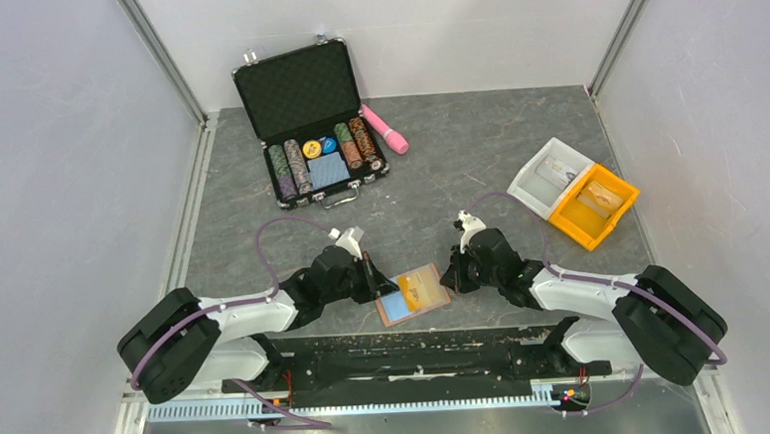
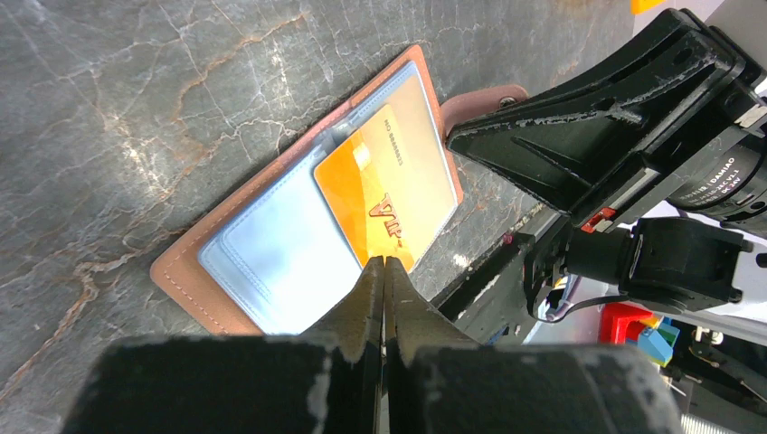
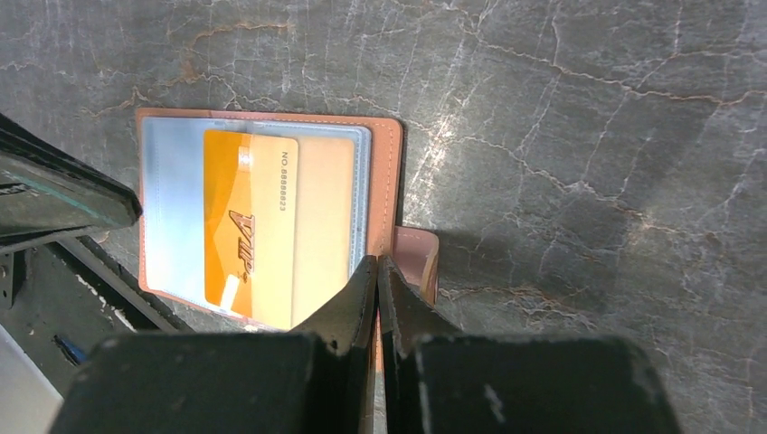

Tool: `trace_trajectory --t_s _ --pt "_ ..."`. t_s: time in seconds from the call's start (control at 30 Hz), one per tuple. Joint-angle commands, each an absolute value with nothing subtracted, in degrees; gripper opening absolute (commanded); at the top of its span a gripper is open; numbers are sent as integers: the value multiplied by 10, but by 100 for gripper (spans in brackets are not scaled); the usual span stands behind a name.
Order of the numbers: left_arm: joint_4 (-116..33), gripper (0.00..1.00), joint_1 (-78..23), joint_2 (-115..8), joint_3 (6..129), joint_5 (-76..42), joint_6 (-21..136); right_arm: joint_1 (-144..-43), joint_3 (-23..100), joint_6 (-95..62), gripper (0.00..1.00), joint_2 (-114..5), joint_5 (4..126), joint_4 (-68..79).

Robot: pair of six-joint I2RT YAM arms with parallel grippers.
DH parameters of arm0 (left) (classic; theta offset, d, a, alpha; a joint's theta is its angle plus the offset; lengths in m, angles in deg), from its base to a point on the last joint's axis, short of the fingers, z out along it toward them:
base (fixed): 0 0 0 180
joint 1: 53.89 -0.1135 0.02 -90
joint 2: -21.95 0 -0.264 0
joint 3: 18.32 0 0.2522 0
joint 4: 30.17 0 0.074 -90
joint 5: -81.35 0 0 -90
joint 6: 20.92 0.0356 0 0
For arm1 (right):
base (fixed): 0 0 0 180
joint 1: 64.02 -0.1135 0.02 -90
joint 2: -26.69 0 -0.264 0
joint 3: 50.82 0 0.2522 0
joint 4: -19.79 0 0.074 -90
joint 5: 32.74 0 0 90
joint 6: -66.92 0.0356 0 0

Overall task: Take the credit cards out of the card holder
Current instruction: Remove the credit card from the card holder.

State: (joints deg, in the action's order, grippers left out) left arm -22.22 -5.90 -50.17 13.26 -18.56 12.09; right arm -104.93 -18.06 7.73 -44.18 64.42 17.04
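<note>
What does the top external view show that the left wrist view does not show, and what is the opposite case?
Only the top external view: the chip case and a pink cylinder beside it, far from the arms. Only the left wrist view: the letters VIP printed on the orange card. Both: the open card holder lying on the table with the orange card in it.

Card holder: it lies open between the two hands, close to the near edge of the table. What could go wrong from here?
1. The left hand seems to pinch only the very edge of the orange card, so it may slip off.
2. The right hand, shut, meets the card holder only at its edge, so the holder may drag along with the card.
3. The near edge of the table is close, so the card or the holder could slide off.
</note>
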Motion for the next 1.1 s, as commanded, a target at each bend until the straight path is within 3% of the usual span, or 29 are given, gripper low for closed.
trace_trajectory --t_s 0.0,0.2,0.4,0.47,1.07 --pt "-237 2 -60 -477 128 -165 120 -1045 -154 60 2 -430 634 136" --pt "-264 3 -60 -478 141 -160 134 -1045 -149 66 10 -403 655 139" --pt "-280 36 -60 -491 162 -171 149 -1057 -151 85 16 -387 699 174" --pt "-278 42 -60 -494 163 -170 154 -1066 -144 88 18 -388 707 178" --pt "-256 57 -60 -530 144 -155 177 -1096 -134 99 26 -450 714 220"
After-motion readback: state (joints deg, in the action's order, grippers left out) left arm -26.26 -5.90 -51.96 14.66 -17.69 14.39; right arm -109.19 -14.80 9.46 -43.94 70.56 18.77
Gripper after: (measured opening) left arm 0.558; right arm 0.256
